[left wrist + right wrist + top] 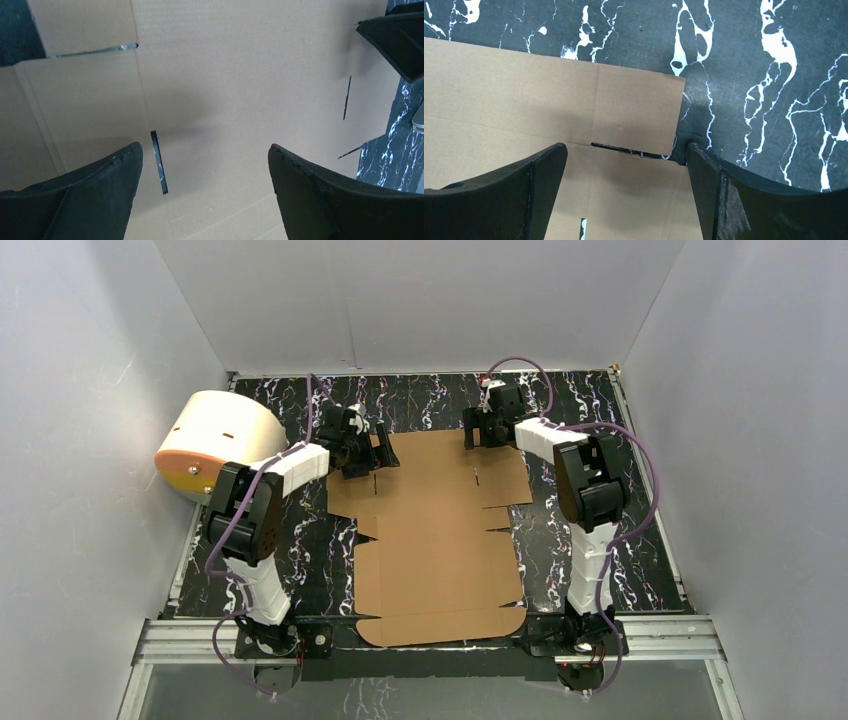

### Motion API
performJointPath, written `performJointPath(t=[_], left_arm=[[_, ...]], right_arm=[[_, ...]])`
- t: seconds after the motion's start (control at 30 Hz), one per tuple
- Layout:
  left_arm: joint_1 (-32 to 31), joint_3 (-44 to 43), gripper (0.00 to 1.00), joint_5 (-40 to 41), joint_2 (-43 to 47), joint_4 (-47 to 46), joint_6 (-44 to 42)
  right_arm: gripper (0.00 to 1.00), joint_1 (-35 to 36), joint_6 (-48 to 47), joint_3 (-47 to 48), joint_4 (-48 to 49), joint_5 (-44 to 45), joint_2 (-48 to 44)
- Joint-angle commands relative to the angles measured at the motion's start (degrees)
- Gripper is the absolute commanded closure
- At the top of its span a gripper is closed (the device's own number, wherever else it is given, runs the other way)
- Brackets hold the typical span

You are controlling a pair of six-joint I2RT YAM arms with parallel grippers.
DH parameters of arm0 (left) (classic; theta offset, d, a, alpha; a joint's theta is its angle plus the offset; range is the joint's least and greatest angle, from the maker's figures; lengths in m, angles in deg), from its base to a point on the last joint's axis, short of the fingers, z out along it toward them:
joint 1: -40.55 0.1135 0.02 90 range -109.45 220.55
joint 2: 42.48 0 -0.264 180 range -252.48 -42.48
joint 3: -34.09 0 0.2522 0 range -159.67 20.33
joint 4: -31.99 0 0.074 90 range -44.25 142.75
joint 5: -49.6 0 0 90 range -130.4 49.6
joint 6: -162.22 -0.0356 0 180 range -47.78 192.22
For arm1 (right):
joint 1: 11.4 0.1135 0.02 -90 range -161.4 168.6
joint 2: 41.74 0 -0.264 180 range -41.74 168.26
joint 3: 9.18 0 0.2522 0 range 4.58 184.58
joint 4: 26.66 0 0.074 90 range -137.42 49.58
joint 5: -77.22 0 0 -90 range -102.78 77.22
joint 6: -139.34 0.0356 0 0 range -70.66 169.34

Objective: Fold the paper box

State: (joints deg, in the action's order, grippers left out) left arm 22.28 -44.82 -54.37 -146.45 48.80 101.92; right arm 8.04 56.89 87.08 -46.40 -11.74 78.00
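Observation:
The paper box (440, 540) is a flat brown cardboard sheet with flaps and slots, lying unfolded on the black marbled table (640, 570). My left gripper (366, 458) hangs open over the sheet's far left corner. In the left wrist view the cardboard (240, 75) fills the picture below the open left gripper (204, 149), beside a narrow slot (159, 162). My right gripper (482, 436) is open over the far right corner. The right wrist view shows the right gripper (625, 147) above a corner flap (634, 107) by the sheet's edge. Neither gripper holds anything.
A cream-white cylinder with an orange face (215, 440) lies at the far left of the table, behind the left arm. White walls close in three sides. A metal rail (680, 635) runs along the near edge. One right gripper finger (395, 40) shows in the left wrist view.

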Motion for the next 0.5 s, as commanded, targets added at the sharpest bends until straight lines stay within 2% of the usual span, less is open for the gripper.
performJointPath(t=[0.0, 0.47], left_arm=[[-0.64, -3.86, 0.08, -0.43, -1.77, 0.29, -1.75], [-1.88, -6.94, 0.09, -1.13, -9.6, 2.43, -3.16]], right_arm=[[0.02, -0.33, 2.12, 2.57, 1.09, -4.33, 2.04], [0.02, -0.98, 6.6, 1.75, 5.33, -15.6, -0.02]])
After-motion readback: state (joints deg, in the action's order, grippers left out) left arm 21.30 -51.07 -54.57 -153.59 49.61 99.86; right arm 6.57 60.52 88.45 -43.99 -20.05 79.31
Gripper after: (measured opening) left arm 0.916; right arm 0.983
